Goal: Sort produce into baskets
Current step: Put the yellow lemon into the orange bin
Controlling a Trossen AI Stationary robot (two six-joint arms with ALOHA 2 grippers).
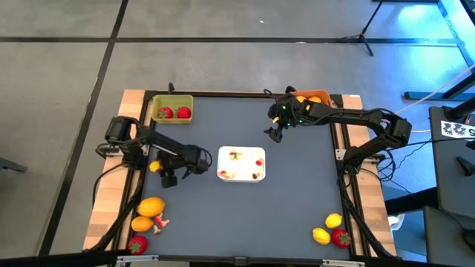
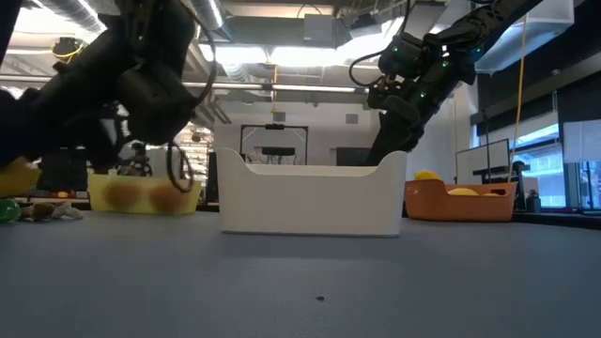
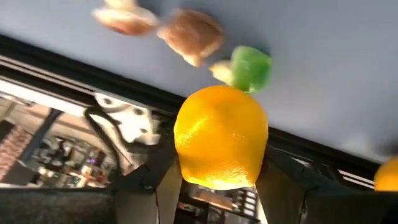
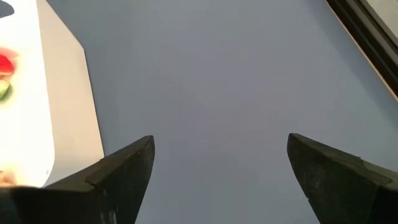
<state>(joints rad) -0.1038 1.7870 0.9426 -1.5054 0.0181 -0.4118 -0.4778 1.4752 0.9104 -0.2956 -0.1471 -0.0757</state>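
Note:
My left gripper (image 1: pixel 157 168) is near the table's left edge, shut on a yellow-orange toy fruit (image 3: pixel 221 137). My right gripper (image 1: pixel 274 133) hangs open over bare table in front of the orange basket (image 1: pixel 315 97), with nothing between its fingers (image 4: pixel 124 171). The orange basket holds yellow pieces. The yellow-green basket (image 1: pixel 172 110) at the far left holds two red strawberries. A lemon, an orange and a strawberry (image 1: pixel 147 219) lie at the near left corner. Two lemons and a strawberry (image 1: pixel 332 231) lie at the near right corner. My left gripper pinches the fruit's two opposite sides (image 3: pixel 186 165) between its two fingers (image 3: pixel 160 190). The fingers slant down from the table's right toward its left edge. The fruit sits whole between the fingers, lifted clear of the table.
A deep white basket (image 1: pixel 223 165) with small toy pieces stands mid-table between the arms, and in the low view (image 2: pixel 310 197) it hides the table behind it. Pink toy pieces and a green bit (image 3: pixel 252 65) lie by the near-left fruits. Black rails (image 1: pixel 340 159) edge the table.

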